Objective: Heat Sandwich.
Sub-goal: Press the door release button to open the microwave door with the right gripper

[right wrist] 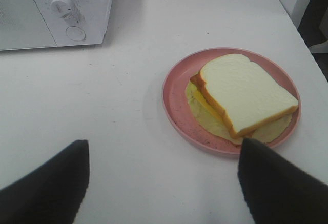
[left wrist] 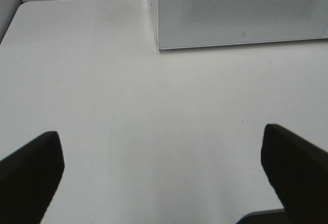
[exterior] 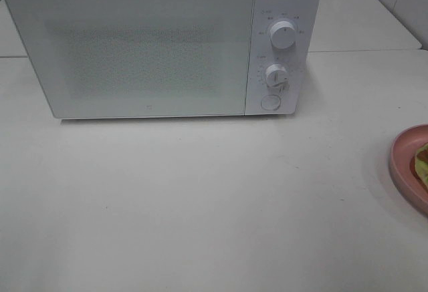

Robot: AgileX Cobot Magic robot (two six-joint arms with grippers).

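Sandwich [right wrist: 241, 93] lying on pink plate [right wrist: 170, 101] on white counter [exterior: 200, 198], right of closed microwave [exterior: 134, 45], right end effector [right wrist: 163, 152] spread wide near the plate, left end effector [left wrist: 161, 142] also spread apart above counter

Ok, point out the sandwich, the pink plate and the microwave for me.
sandwich [right wrist: 246, 90], right wrist view, middle of the top bread slice.
pink plate [right wrist: 171, 101], right wrist view, bare rim beside the sandwich.
microwave [exterior: 134, 45], exterior high view, middle of its door.
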